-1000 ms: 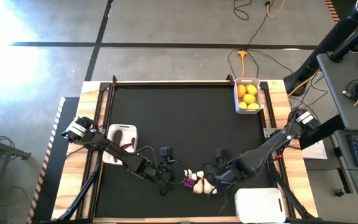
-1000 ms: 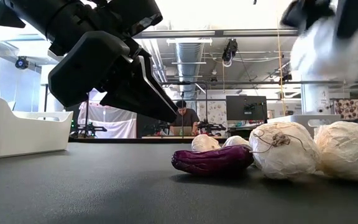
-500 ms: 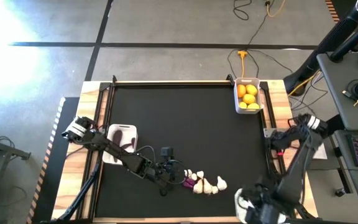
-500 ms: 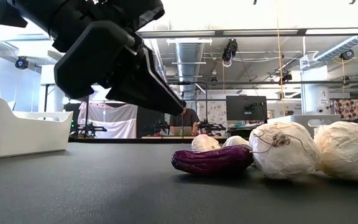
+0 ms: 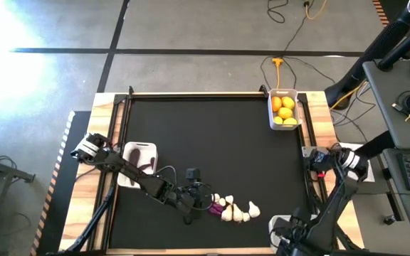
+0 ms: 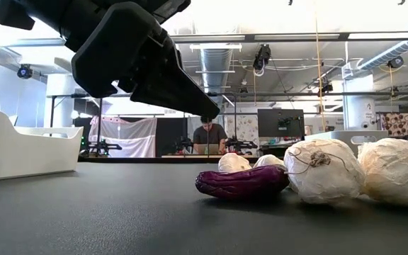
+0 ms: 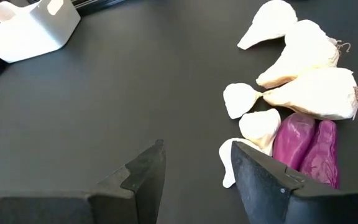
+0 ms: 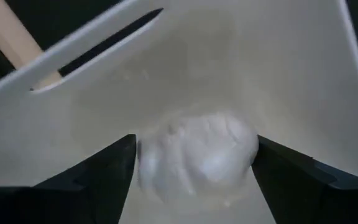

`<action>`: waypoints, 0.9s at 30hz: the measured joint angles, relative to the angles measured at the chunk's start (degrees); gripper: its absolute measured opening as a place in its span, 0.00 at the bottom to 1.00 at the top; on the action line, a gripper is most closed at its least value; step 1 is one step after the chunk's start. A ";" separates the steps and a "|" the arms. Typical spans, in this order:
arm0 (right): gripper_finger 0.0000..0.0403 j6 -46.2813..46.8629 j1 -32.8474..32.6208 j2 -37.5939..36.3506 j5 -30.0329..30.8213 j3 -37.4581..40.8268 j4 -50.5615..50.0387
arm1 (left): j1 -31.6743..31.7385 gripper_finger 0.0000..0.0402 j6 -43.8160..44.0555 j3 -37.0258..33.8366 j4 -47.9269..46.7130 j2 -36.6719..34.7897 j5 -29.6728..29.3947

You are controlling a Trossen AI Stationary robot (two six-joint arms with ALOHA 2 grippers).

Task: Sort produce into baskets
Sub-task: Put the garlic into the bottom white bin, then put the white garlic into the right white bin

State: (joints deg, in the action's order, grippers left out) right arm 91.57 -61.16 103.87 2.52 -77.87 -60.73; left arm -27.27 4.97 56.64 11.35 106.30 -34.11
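Observation:
My left gripper (image 7: 194,180) is open and hangs a little above the table, just left of a dark purple vegetable (image 7: 306,149). That vegetable lies on the table against several whitish garlic bulbs (image 5: 237,211). In the low view the left gripper (image 6: 211,110) is above and left of the purple vegetable (image 6: 243,183). My right gripper (image 8: 194,168) is shut on a garlic bulb (image 8: 197,155) inside the near-right white bin (image 5: 279,229). The left bin (image 5: 137,162) holds purple vegetables. The far-right bin (image 5: 285,109) holds yellow citrus. My right gripper pinches the garlic bulb's two opposite sides (image 8: 148,163) between its two fingers. The fingers come from above and point down into the white bin. I cannot tell whether the bulb touches the bin's floor.
The middle and far part of the black mat (image 5: 205,135) is bare. Cables run along the left arm. A person sits at a desk far behind the table in the low view (image 6: 209,136). Wooden table edges (image 5: 317,114) frame the mat.
My right gripper has lifted a garlic bulb out of the pile and carried it toward the table's near right corner, down into the near-right bin. My left gripper has edged toward the purple vegetable and risen slightly, staying open. The other produce has not moved.

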 joint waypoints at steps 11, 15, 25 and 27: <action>0.86 1.87 4.95 -8.52 -7.40 -4.63 -3.20 | 0.00 0.41 0.00 0.00 0.13 0.00 0.02; 0.84 -4.93 8.26 -12.36 7.05 -6.89 -8.20 | 0.00 0.41 -0.06 0.00 0.17 0.00 0.02; 0.76 -31.22 19.79 -5.14 9.30 -4.20 -6.91 | 0.00 0.41 -0.81 0.00 0.15 0.00 0.07; 0.75 -33.74 20.81 -3.22 7.68 -3.69 -5.20 | 0.00 0.41 -0.97 0.00 0.15 0.00 0.10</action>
State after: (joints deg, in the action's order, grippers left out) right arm 57.83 -40.35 100.65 10.20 -81.55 -65.93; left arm -27.27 4.00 56.64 11.51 106.30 -34.01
